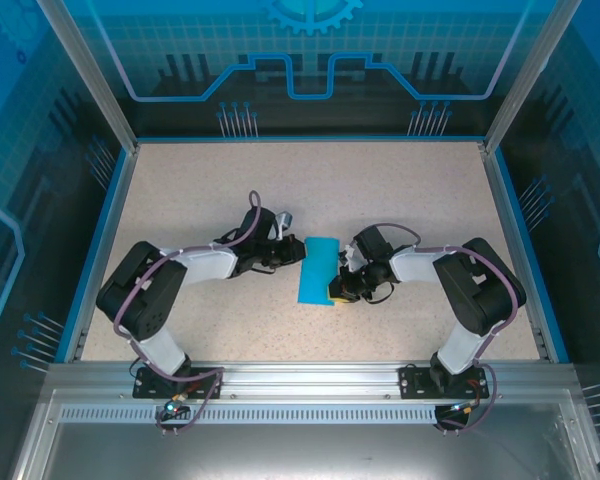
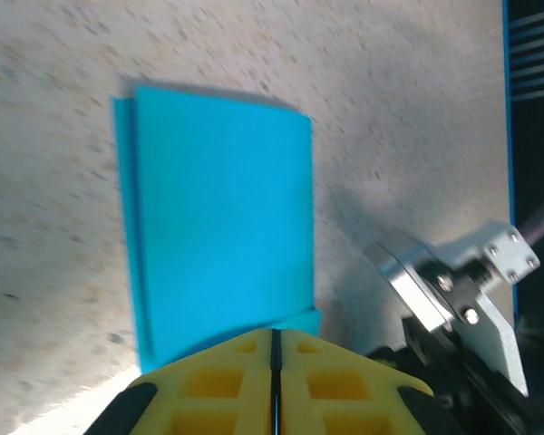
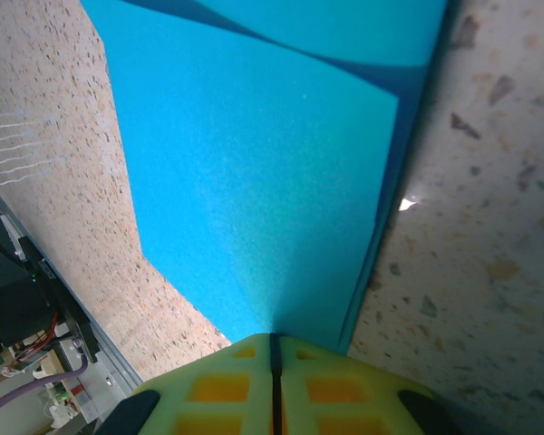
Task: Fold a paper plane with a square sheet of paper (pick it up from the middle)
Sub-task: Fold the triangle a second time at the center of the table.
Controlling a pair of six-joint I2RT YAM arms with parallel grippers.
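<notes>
Pinching a corner of the folded square sheet of paper: my right pincer. My left pincer, closed, sits at its opposite edge.

One blue sheet of paper, two arms, one table.

The top camera sits high behind the arm bases and looks steeply down and forward, taking in the whole bench from far off. The left wrist camera looks along the left tool down at the bench from close by. The right wrist camera, past the right tool, skims the surface from closer. All three share the paper.
</notes>
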